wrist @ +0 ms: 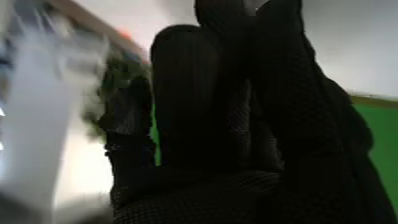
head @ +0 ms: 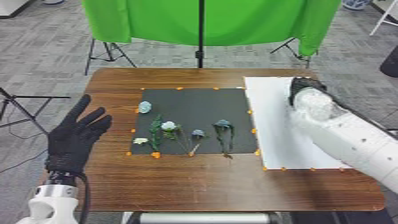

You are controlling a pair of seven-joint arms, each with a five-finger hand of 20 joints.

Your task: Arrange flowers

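Blurred greenery (wrist: 111, 75) partly behind the fingers (wrist: 187, 90)

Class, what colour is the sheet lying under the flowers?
Dark grey, best seen in the head view.

And there on the dark mat (head: 182, 97), a pale blue bloom (head: 145, 107) lies at the far left, a small cream-white flower (head: 140, 141) sits at the near left corner, and a green leafy sprig (head: 156, 134) stretches just right of it! Next, a white bloom with green leaves (head: 169, 126), then a small grey-blue flower (head: 198, 133), both with thin stems pointing near, and farther right a larger blue-grey bloom (head: 222, 123), its leafy stems running to the near edge.
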